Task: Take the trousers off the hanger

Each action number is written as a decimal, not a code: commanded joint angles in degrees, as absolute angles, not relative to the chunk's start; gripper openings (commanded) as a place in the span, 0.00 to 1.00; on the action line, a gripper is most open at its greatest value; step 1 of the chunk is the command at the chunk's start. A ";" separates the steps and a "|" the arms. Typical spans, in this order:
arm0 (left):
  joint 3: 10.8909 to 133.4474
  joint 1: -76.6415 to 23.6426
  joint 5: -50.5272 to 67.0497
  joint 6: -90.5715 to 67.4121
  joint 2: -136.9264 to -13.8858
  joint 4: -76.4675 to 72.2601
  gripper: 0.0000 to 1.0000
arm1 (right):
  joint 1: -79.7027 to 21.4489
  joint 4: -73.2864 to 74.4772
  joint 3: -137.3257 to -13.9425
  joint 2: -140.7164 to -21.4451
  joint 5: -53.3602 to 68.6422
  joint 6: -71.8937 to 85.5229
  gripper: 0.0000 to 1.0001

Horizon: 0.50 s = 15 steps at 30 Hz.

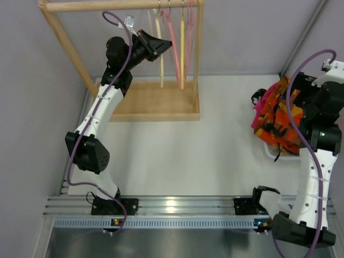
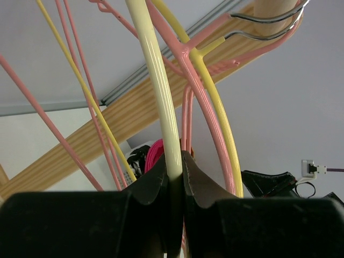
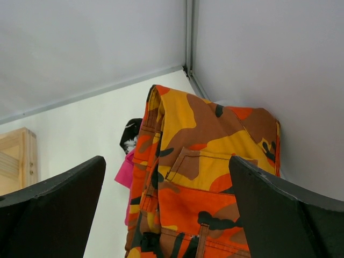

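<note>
In the top view the cream hanger [image 1: 160, 59] hangs bare from the wooden rack's rail, and my left gripper [image 1: 157, 45] is up beside it. The left wrist view shows that gripper [image 2: 174, 167] shut on the hanger's pale rod [image 2: 161, 91], which runs up out of the jaws. The orange camouflage trousers [image 1: 277, 118] lie heaped at the far right of the table, apart from the hanger. My right gripper [image 3: 166, 161] stands open close in front of the trousers [image 3: 204, 172], with nothing between its fingers [image 3: 59, 204].
Pink hangers [image 2: 204, 102] and a brighter yellow hanger [image 2: 217, 97] crowd round the cream one on the wooden rack [image 1: 156, 102]. A magenta cloth [image 3: 126, 174] and a black item [image 1: 259, 97] lie with the trousers on a white basket [image 1: 269, 153]. Grey walls stand close behind.
</note>
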<state>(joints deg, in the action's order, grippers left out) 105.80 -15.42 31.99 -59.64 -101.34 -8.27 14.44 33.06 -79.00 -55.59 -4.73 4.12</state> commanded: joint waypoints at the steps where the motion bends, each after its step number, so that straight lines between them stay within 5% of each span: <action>1: 107.93 -15.56 31.38 -58.18 -100.90 -14.24 0.04 | 15.21 31.99 -78.75 -54.05 -4.04 4.40 0.99; 9: 102.67 -15.47 31.20 -56.08 -97.04 -13.98 0.54 | 15.21 31.46 -78.49 -53.70 -3.69 3.78 0.99; 15: 97.13 -14.77 30.50 -54.32 -92.20 -12.57 0.69 | 15.21 31.29 -78.05 -52.65 -3.34 3.87 0.99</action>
